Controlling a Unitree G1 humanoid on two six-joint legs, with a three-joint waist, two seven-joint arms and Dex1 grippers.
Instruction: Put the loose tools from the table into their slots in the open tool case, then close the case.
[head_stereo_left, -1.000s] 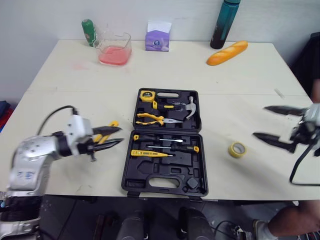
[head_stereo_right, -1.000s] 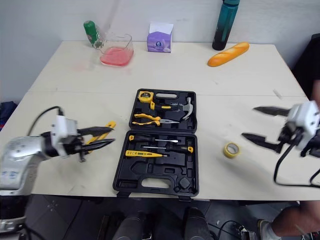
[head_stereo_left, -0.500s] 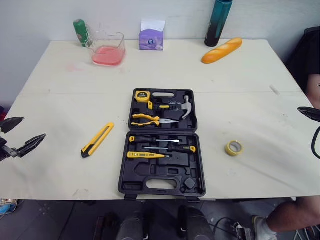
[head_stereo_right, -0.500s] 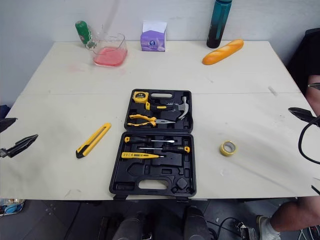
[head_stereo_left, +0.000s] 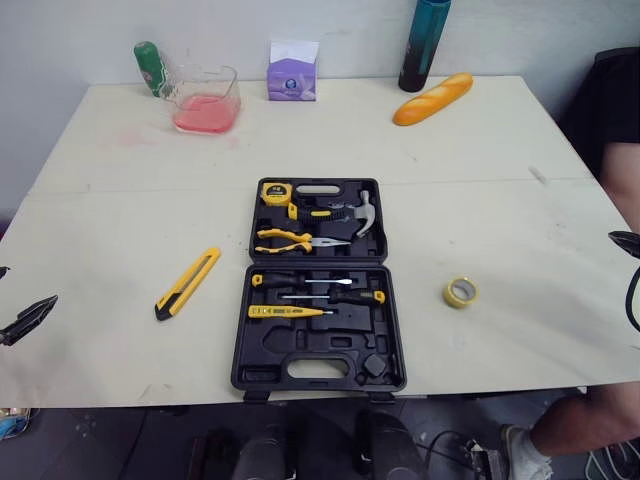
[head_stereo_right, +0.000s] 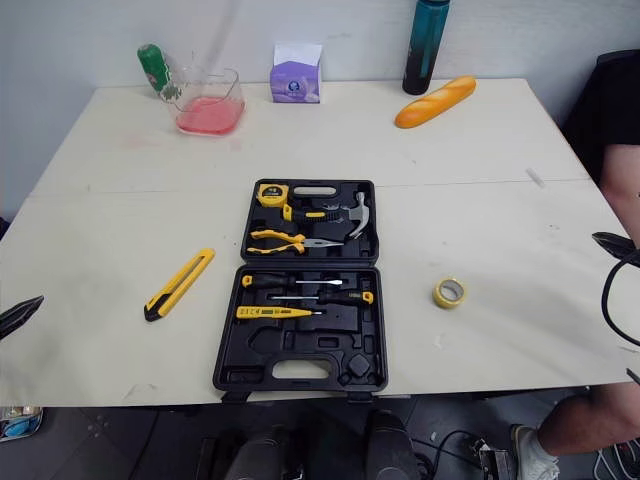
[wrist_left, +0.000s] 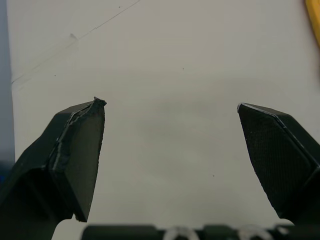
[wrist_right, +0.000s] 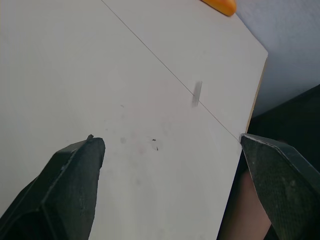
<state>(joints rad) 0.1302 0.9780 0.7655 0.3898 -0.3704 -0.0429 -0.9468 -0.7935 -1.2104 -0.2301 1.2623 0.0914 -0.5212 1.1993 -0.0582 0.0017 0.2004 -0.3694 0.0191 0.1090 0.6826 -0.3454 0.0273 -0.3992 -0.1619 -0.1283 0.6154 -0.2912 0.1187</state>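
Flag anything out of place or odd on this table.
Two things lie loose outside the open case: the yellow knife to its left, askew, and the tape roll to its right. A bread loaf at the far edge looks odd beside tools.

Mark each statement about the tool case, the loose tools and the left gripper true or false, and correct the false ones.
1. The tool case lies open on the table. True.
2. The utility knife sits in a slot of the case. False: it lies on the table, at the case's left.
3. The roll of tape lies on the table at the case's right. True.
4. The left gripper holds a screwdriver. False: it is open, its fingers empty over bare table.
5. The hammer sits in the case half nearer the robot. False: it is in the far half.
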